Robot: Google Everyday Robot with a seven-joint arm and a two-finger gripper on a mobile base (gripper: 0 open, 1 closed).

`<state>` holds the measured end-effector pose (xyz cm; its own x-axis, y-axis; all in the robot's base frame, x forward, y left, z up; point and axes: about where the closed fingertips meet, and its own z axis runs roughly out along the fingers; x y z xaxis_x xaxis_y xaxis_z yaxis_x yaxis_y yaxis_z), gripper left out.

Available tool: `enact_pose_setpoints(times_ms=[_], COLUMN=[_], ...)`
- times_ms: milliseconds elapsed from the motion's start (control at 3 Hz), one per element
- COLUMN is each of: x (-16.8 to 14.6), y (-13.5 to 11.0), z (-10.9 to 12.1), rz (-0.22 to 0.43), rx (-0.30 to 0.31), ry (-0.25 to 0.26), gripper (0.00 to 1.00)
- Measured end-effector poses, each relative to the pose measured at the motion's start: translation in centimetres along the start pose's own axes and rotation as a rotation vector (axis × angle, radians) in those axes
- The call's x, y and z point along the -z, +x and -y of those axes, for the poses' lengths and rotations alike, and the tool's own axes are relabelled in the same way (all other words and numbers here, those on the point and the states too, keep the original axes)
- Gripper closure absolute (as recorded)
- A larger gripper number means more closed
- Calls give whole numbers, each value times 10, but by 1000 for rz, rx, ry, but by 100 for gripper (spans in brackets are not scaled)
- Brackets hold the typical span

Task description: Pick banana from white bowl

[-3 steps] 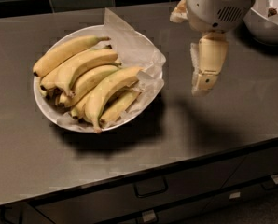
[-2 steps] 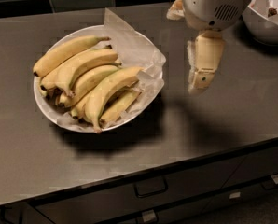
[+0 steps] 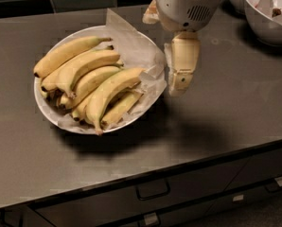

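Observation:
The white bowl (image 3: 42,104), wide and shallow and lined with crumpled white paper (image 3: 131,41), sits on the left half of the dark counter. It holds several bananas. The banana (image 3: 110,93), long, thick and pale yellow with a greenish tinge, lies at the front of the pile, its dark tip pointing to the bowl's near rim. My gripper (image 3: 177,85) hangs down from the cream wrist housing (image 3: 186,6), just outside the bowl's right rim, level with the paper's edge. It holds nothing and is right of the banana's upper end.
Two smaller white bowls (image 3: 268,18) stand at the back right corner. The dark counter (image 3: 235,108) has its front edge near the bottom, with drawers and handles (image 3: 153,189) below. A dark tiled wall runs along the back.
My gripper has moved left across the counter, from open space right of the bowl to just beside the bowl's right rim. The bananas and bowl have not moved.

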<state>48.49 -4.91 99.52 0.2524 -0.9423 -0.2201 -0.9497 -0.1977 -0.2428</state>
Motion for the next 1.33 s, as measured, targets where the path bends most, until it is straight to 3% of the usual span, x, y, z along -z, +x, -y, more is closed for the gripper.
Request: enact_pose_setpoints(times_ms=[333,1000,1333], x=[-9,-9,-12], y=[-35,-47,-50], z=[8,13,14], rz=[46,52,55], rx=[56,73,79], ry=[7,26,24], gripper=[0,0,18])
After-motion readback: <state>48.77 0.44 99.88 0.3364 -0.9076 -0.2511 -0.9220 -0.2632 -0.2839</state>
